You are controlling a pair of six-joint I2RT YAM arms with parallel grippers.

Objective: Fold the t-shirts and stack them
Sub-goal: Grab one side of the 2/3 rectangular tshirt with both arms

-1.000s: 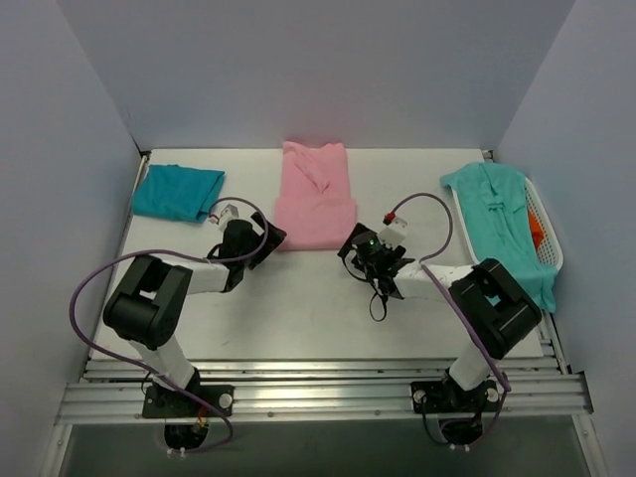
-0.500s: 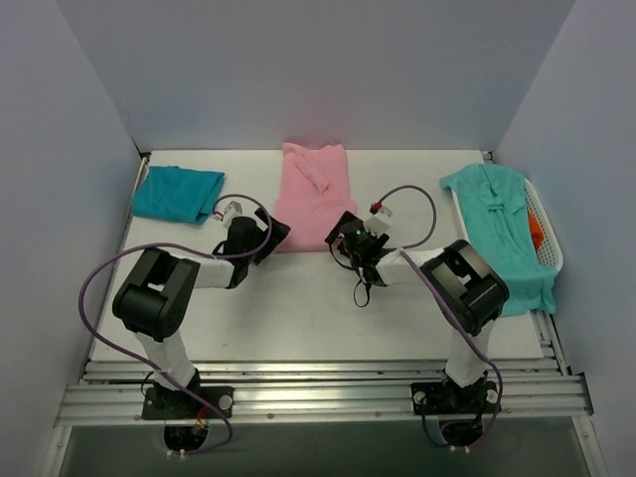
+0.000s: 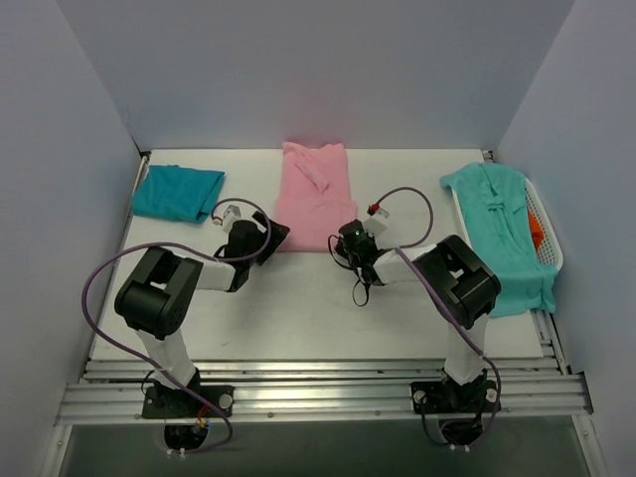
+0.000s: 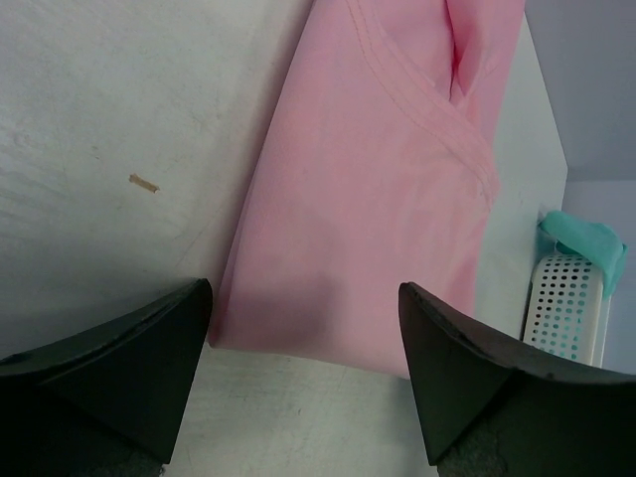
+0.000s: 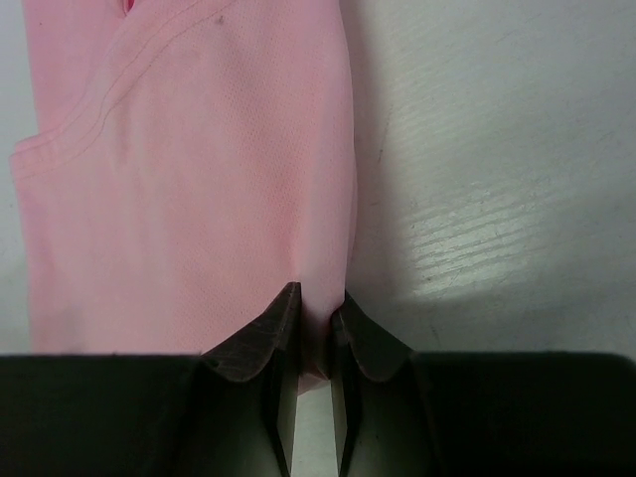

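Observation:
The folded light pink t-shirt lies at the table's middle back. My right gripper is shut on its near right corner, and the right wrist view shows pink cloth pinched between the fingertips. At the near left corner my left gripper stands open, its wide jaws straddling the pink hem with the cloth just ahead of them. A darker teal t-shirt lies folded at the back left. The lighter aqua-green t-shirt drapes over the basket at the right.
A white plastic laundry basket with something orange inside stands at the right edge; its perforated wall shows in the left wrist view. Grey walls close in the table on three sides. Purple cables loop from both arms.
My right gripper has slid left to the pink shirt's near right corner and shut on it. The left gripper has edged slightly closer to the near left corner, jaws still wide.

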